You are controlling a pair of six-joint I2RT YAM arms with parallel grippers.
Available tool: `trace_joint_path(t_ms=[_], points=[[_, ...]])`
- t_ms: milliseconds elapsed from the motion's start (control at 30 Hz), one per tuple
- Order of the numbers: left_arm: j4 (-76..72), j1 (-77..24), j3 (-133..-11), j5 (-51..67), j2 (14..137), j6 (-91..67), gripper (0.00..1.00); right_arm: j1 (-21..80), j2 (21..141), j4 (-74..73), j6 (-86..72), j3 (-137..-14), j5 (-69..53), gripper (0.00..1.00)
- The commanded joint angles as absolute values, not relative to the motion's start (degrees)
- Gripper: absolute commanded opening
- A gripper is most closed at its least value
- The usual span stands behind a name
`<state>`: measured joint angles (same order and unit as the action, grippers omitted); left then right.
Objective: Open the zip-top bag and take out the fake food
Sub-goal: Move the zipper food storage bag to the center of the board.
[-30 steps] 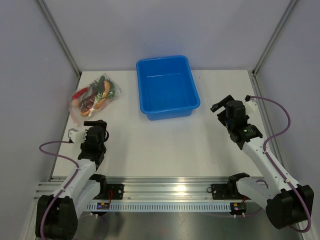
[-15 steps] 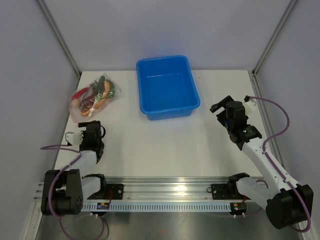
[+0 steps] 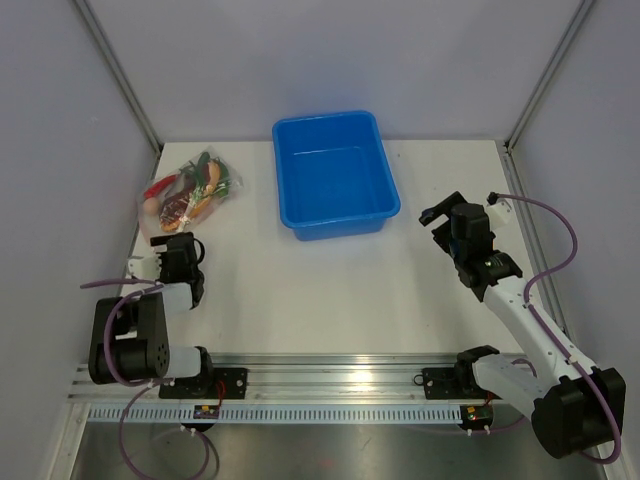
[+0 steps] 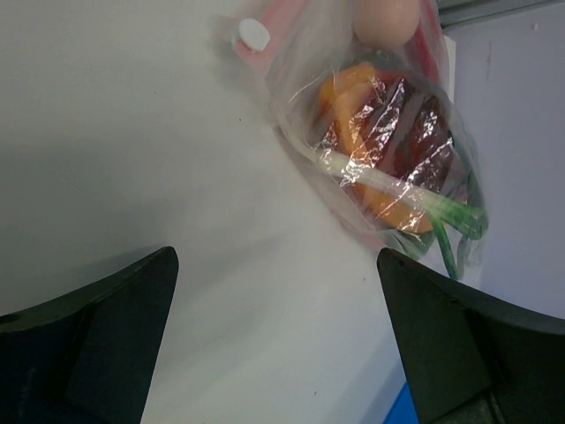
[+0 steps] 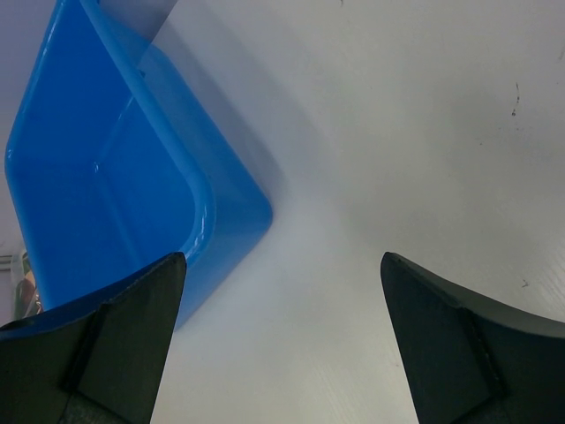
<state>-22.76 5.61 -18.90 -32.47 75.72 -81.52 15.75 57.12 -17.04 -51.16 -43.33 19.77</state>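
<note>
Top external view: one zip-top bag (image 3: pixel 153 224) with the fake food (image 3: pixel 196 188) inside lies just ahead of the left tool (image 3: pixel 174 244). One blue tub (image 3: pixel 336 176) sits beside the right tool (image 3: pixel 441 211). Both tools are wide open and hold nothing

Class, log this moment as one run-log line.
left gripper: open, facing zip-top bag | right gripper: open, near blue tub | fake food: inside bag

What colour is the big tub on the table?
The tub is bright blue all over. It shows best in the top external view.
</note>
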Motion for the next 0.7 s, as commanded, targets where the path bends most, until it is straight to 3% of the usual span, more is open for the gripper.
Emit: trace_joint_path(t_ms=[0,333,500,667], points=[[-28.65,7.64,-23.19,-32.08,79.62,-80.78,0.99,15.91,56.69,-14.33,-50.54,-43.07,18.46,1.00],[-38.65,13.97,-28.12,-24.46,94.20,-78.48,0.99,15.91,56.60,-14.15,-50.54,-42.98,17.84,0.99],[-48.22,15.29,-29.18,-21.36,100.45,-78.32,0.94,16.00,56.25,-14.06,-50.45,-42.98,17.93,0.99],[-48.17,15.38,-30.76,-22.14,101.95,-77.17,0.91,15.91,56.25,-13.98,-50.80,-42.89,16.70,0.99]])
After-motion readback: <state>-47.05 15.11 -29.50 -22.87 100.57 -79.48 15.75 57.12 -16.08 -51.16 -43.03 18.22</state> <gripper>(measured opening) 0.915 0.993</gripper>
